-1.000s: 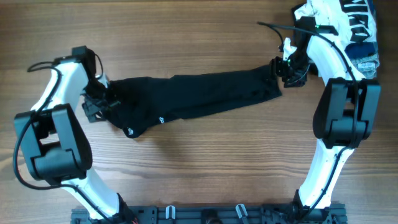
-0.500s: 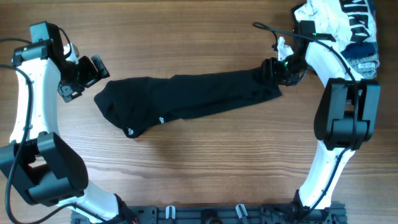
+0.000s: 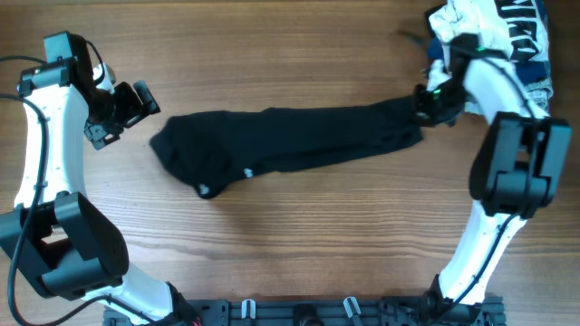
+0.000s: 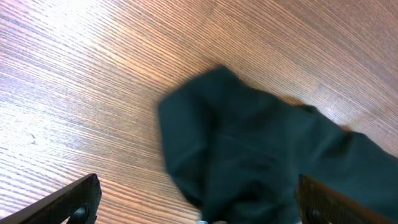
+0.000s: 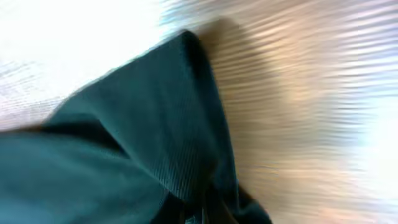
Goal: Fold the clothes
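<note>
A long black garment (image 3: 299,136) lies stretched across the middle of the wooden table (image 3: 290,235). My right gripper (image 3: 426,102) is shut on its right end; in the right wrist view the dark ribbed cloth (image 5: 124,143) bunches into the gripper (image 5: 200,214) at the bottom edge. My left gripper (image 3: 122,115) stands open up and to the left of the garment's left end, apart from it. Seen from the left wrist, the garment's rounded left end (image 4: 261,155) lies below, between the wide-spread fingers (image 4: 71,200), untouched.
A pile of white, black and blue clothes (image 3: 494,36) sits at the far right corner, just behind the right arm. A rail with clips (image 3: 299,312) runs along the front edge.
The left gripper let go of the garment's left end and drew back up and left. The right gripper shut on the right end, and the whole garment slid a little right.
</note>
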`<control>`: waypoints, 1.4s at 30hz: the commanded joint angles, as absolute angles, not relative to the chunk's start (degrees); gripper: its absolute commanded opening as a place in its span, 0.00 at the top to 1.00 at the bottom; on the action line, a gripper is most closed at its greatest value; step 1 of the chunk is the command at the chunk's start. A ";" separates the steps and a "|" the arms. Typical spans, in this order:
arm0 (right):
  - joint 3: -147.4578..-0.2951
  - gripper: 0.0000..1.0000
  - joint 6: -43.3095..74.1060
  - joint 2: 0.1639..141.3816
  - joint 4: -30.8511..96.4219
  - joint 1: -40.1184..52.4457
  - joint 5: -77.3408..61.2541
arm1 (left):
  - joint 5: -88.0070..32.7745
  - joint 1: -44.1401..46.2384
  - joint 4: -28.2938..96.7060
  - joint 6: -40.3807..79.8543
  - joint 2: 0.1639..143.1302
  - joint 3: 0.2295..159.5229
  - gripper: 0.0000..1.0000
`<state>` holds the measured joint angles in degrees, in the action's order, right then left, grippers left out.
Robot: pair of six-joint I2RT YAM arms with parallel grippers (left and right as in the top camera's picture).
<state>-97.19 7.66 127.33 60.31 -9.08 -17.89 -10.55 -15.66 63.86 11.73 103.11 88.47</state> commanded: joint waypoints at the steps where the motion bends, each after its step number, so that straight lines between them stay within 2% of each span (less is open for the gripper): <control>1: -104.64 0.96 4.43 127.92 64.01 -13.34 -19.99 | -11.03 -15.99 63.88 12.47 102.85 88.99 0.00; 6: -107.68 0.95 1.52 126.41 68.88 -11.33 -21.54 | -11.00 -15.99 63.86 12.47 102.85 88.99 0.00; 12: -107.68 0.96 1.48 124.27 71.44 -2.66 -21.71 | -11.00 -15.99 63.88 12.47 102.85 88.99 0.00; 29: -107.68 0.94 4.67 123.35 68.14 17.67 -22.15 | -10.83 -15.99 62.30 12.45 103.20 88.99 0.00; 30: -107.68 0.92 4.89 123.35 67.66 18.59 -22.15 | -10.83 -15.99 62.02 12.45 103.20 88.99 0.00; 31: -107.68 0.83 5.21 123.35 67.33 19.18 -22.15 | -10.83 -15.99 61.89 12.45 103.20 88.99 0.00; 32: -107.68 0.70 5.78 123.35 67.02 19.70 -22.15 | -10.83 -15.99 61.87 12.45 103.22 88.99 0.00; 33: -107.68 0.52 6.02 123.35 66.65 20.27 -22.17 | -10.83 -15.99 61.87 12.45 103.22 88.99 0.00; 34: -107.68 0.41 5.98 123.35 66.43 20.78 -22.22 | -10.83 -15.99 61.89 12.45 103.24 88.99 0.00; 35: -107.70 0.37 6.00 123.31 66.46 20.99 -22.24 | -10.83 -15.99 61.89 12.45 103.24 88.99 0.00; 42: -107.70 0.38 5.96 120.51 66.72 19.46 -19.73 | -10.85 -15.99 61.89 12.47 103.50 88.99 0.00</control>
<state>-106.56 5.34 124.49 66.65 20.67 -21.41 -10.57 -15.66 62.04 11.73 103.11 88.47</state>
